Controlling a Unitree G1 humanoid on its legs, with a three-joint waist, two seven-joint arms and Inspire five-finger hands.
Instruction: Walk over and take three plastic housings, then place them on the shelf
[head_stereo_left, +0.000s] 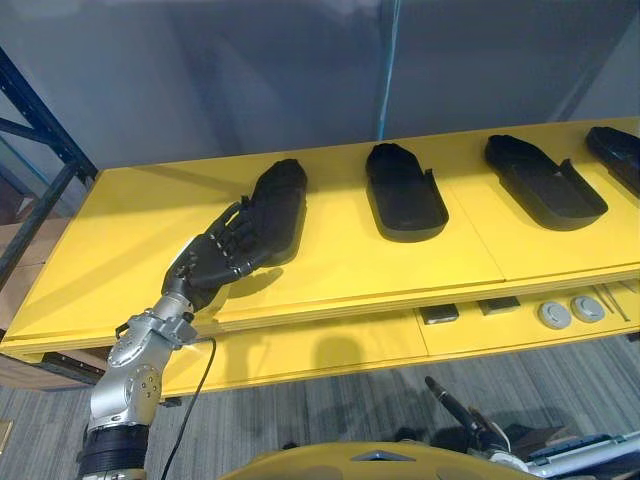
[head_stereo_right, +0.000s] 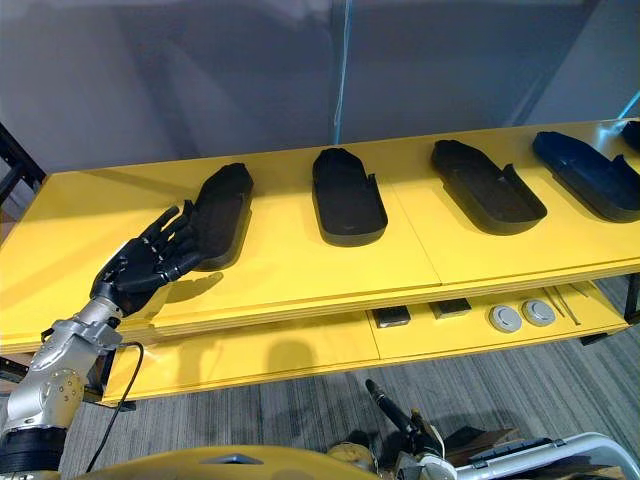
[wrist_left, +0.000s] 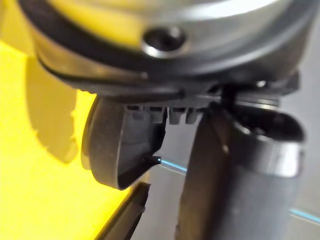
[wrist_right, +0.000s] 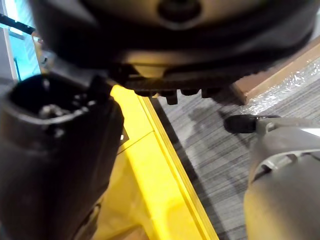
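Yellow bench (head_stereo_left: 120, 230) spans the frame. At lower left the left hand (head_stereo_left: 215, 262) reaches in, loosely spread and holding nothing, tips at the leftmost plastic housing (head_stereo_left: 280, 205). My call: get over its rim before closing. The second housing (head_stereo_left: 403, 192) and third housing (head_stereo_left: 545, 182) wait rightward. Right eye view shows the fingers beside the housing's edge, plus a fuller fourth housing (head_stereo_right: 590, 175). Right hand (wrist_right: 60, 165) sits low, open and empty.

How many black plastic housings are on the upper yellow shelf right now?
4 housings: the leftmost housing by the left hand, the centre housing, the right housing, the far-right housing. A dark shape at the edge may be a fifth.
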